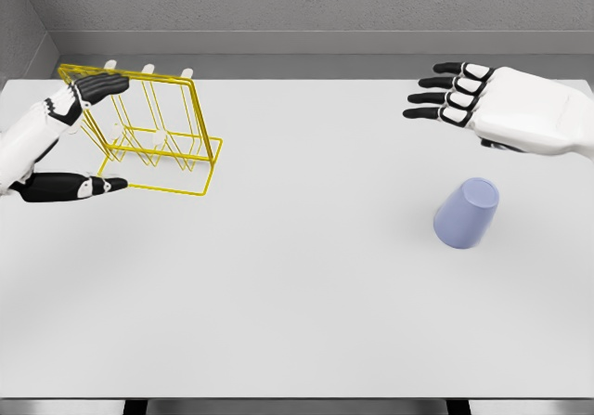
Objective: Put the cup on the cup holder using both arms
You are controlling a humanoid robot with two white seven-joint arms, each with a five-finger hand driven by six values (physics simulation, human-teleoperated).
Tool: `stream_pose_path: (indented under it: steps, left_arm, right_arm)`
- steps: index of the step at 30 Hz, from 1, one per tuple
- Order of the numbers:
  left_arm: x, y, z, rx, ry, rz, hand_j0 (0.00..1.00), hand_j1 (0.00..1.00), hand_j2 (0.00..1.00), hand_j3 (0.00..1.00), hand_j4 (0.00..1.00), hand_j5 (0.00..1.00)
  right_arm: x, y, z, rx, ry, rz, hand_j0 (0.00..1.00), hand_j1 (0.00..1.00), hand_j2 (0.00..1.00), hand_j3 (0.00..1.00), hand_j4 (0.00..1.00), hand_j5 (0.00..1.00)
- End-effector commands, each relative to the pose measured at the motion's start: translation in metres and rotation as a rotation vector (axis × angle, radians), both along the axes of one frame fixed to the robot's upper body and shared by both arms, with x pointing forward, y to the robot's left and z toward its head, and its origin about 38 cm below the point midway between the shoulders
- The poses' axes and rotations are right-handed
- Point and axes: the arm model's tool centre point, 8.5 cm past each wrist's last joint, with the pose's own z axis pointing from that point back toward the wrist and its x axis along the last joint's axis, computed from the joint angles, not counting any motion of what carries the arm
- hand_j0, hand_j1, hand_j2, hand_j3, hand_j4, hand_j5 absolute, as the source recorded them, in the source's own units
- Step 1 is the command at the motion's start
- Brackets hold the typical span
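Note:
A yellow wire cup holder (176,127) stands at the left of the white table (297,294), its tall frame leaning toward the left. My left hand (109,136) spans its left end with the fingers spread wide. The upper fingers (97,85) lie against the top rail and the thumb (88,187) reaches toward the base's front corner. The lavender cup (467,213) rests on the table at the right, mouth down and slightly tilted. My right hand (441,95) hovers above and behind the cup, flat, fingers extended to the left, holding nothing.
Grey walls run behind the table and along its far left corner. The table's front edge shows at the bottom of the view.

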Motion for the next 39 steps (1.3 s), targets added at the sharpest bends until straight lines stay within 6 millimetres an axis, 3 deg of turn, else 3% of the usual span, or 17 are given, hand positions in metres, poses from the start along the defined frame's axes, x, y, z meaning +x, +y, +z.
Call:
stream_pose_path:
  steps: [1,5,7,8,9,11,13,18,20,22,26,32,34,39]
  left_arm:
    - [0.000,-0.005,-0.003,-0.036,0.001,-0.002,1.00,1.00,1.00,1.00,1.00,1.00]
    - [0.001,-0.008,-0.008,-0.064,0.004,0.000,1.00,1.00,1.00,1.00,1.00,1.00]
    - [0.000,-0.011,-0.012,-0.065,0.015,-0.008,1.00,1.00,1.00,1.00,1.00,1.00]
    - [-0.001,-0.019,-0.019,-0.077,0.033,-0.027,1.00,1.00,1.00,1.00,1.00,1.00]
    - [-0.003,-0.025,-0.024,-0.086,0.049,-0.041,1.00,1.00,1.00,1.00,1.00,1.00]
    - [-0.006,-0.038,-0.040,-0.113,0.096,-0.069,1.00,1.00,1.00,1.00,1.00,1.00]
    - [-0.008,-0.051,-0.050,-0.156,0.118,-0.087,1.00,1.00,1.00,1.00,1.00,1.00]
    - [-0.018,-0.060,-0.074,-0.163,0.184,-0.100,1.00,1.00,1.00,1.00,1.00,1.00]
    - [-0.024,-0.064,-0.098,-0.177,0.258,-0.098,1.00,1.00,1.00,1.00,1.00,1.00]
    - [-0.023,-0.066,-0.106,-0.222,0.296,-0.094,1.00,1.00,1.00,1.00,1.00,1.00]
    - [-0.036,-0.074,-0.142,-0.318,0.463,-0.102,1.00,1.00,1.00,1.00,1.00,1.00]
    - [-0.043,-0.083,-0.149,-0.421,0.587,-0.172,1.00,1.00,1.00,1.00,1.00,1.00]
    - [-0.041,-0.082,-0.149,-0.450,0.620,-0.177,1.00,1.00,1.00,1.00,1.00,1.00]
    - [-0.036,-0.082,-0.171,-0.556,0.862,-0.076,1.00,1.00,1.00,1.00,1.00,1.00]
  right_arm:
    - [0.000,0.001,-0.001,0.004,0.007,0.002,1.00,1.00,1.00,1.00,1.00,1.00]
    - [-0.001,-0.003,0.003,0.012,0.002,-0.002,1.00,1.00,1.00,1.00,1.00,1.00]
    - [0.004,-0.003,0.005,-0.086,0.022,-0.029,1.00,1.00,1.00,1.00,1.00,1.00]
    - [0.010,-0.010,-0.004,-0.276,0.114,-0.093,1.00,1.00,1.00,1.00,1.00,1.00]
    - [0.020,-0.011,-0.010,-0.342,0.162,-0.130,1.00,1.00,1.00,1.00,1.00,1.00]
    - [0.031,-0.021,-0.013,-0.361,0.191,-0.176,1.00,1.00,1.00,1.00,1.00,1.00]
    - [0.033,-0.032,-0.029,-0.409,0.252,-0.208,1.00,1.00,1.00,1.00,1.00,1.00]
    - [0.033,-0.045,-0.063,-0.469,0.342,-0.234,1.00,1.00,1.00,1.00,1.00,1.00]
    - [0.032,-0.043,-0.070,-0.478,0.356,-0.226,1.00,1.00,1.00,1.00,1.00,1.00]
    - [0.030,-0.039,-0.076,-0.485,0.368,-0.210,1.00,1.00,1.00,1.00,1.00,1.00]
    - [0.023,-0.021,-0.068,-0.482,0.334,-0.153,0.99,0.99,0.99,0.99,0.99,0.99]
    - [0.017,-0.010,-0.066,-0.485,0.316,-0.118,0.99,0.99,0.99,0.99,0.99,0.99]
    - [0.017,-0.008,-0.071,-0.490,0.323,-0.114,0.99,0.99,0.99,0.99,0.99,0.99]
    - [0.025,-0.008,-0.088,-0.517,0.339,-0.129,0.99,0.99,0.99,0.99,0.99,0.99]
